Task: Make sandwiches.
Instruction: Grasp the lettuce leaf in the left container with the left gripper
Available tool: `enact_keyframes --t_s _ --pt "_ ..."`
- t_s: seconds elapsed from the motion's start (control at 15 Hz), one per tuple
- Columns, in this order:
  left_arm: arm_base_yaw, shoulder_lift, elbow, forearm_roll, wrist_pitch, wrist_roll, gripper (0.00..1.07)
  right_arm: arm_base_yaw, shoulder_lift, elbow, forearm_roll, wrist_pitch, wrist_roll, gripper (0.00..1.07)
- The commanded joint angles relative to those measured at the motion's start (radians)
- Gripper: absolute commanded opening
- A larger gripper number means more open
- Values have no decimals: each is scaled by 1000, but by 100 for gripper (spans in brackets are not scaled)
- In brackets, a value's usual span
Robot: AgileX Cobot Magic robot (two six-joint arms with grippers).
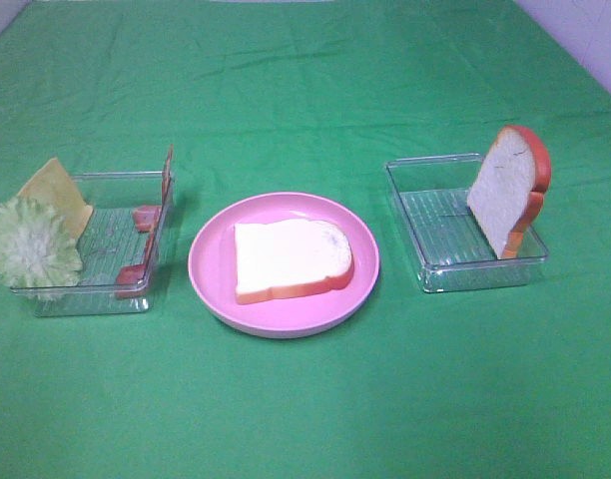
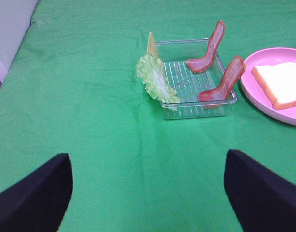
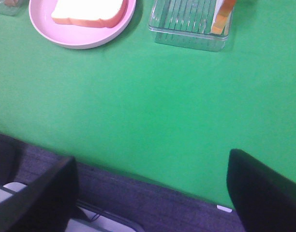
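Centrally on the green cloth-covered table point(image 1: 305, 399), a round pink plate point(image 1: 211, 289) is seen, and a white toy bread slice with an orange-red crust point(image 1: 291, 257) is laid flat on it. Nothing else is stacked on that slice.

To the left of the plate, just beside it, a clear plastic tray point(image 1: 86, 297) is placed. A yellow cheese square point(image 1: 56, 195) is propped at the tray's far left corner, and a pale green lettuce leaf point(image 1: 28, 244) is draped over the tray's left wall, partly hanging outside it. Two pink-red bacon strips point(image 2: 224, 81) are leaned upright against the tray's right wall, one farther back than the other, their lower ends curled onto the tray floor.

To the right of the plate, a second clear plastic tray point(image 1: 435, 269) is set. A second white bread slice with an orange-red crust point(image 1: 505, 190) is stood on edge in it, tilted against the right wall.

Neither arm is caught by the high camera. The left gripper point(image 2: 147, 159) is held above bare cloth on the near side of the left tray, its black fingers spread wide with nothing between them. The right gripper point(image 3: 152, 159) is likewise spread wide and holds nothing, over the table's near edge, well apart from the right tray.
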State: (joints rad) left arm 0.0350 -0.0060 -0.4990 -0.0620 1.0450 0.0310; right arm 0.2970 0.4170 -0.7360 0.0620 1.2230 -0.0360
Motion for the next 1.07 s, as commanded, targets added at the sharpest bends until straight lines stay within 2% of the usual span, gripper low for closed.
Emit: enact_keyframes --t_s 0.07,0.33,0.93,1.0,1.07 --pt "-3 -17 3 3 -13 -5 82 3 -147 71 5 -32 -37 76" --pt "-3 -17 3 3 -13 -5 82 3 -357 198 4 -146 -115 76" --pt "-3 22 -20 -12 -45 -16 82 3 -444 232 -3 -165 -112 76" --pt "-3 55 -29 -15 -90 -43 81 3 -444 232 -3 -165 -112 76" --pt "-3 121 -30 -13 -162 -93 81 3 -444 232 -5 -165 -112 76"
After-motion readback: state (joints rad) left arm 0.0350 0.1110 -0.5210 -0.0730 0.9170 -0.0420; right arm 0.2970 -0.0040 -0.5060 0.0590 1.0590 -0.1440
